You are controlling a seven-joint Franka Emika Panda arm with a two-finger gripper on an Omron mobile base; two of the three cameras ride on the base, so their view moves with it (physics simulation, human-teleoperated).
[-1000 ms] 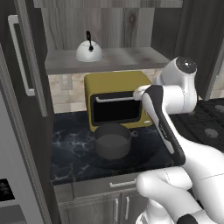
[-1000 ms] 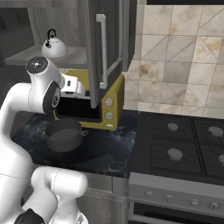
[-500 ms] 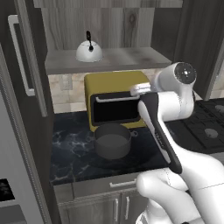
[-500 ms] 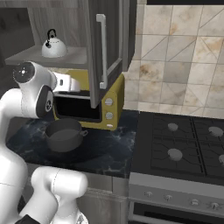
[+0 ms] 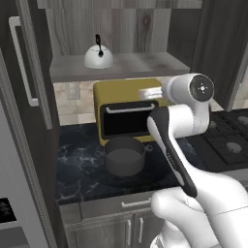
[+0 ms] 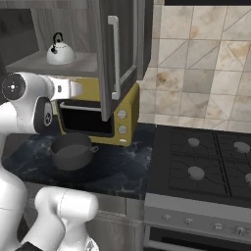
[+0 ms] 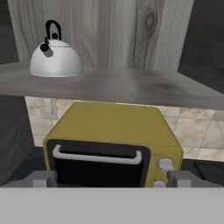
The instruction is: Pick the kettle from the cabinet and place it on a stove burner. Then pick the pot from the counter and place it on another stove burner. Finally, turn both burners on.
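The black white-veined marble counter (image 5: pixel 82 169) bears a yellow microwave (image 7: pixel 113 131) and dark grey pot (image 5: pixel 124 155); the gripper (image 7: pixel 111 178) jaws stand apart.

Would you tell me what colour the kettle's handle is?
Black; the kettle itself is silver-white. The hand view shows it best.
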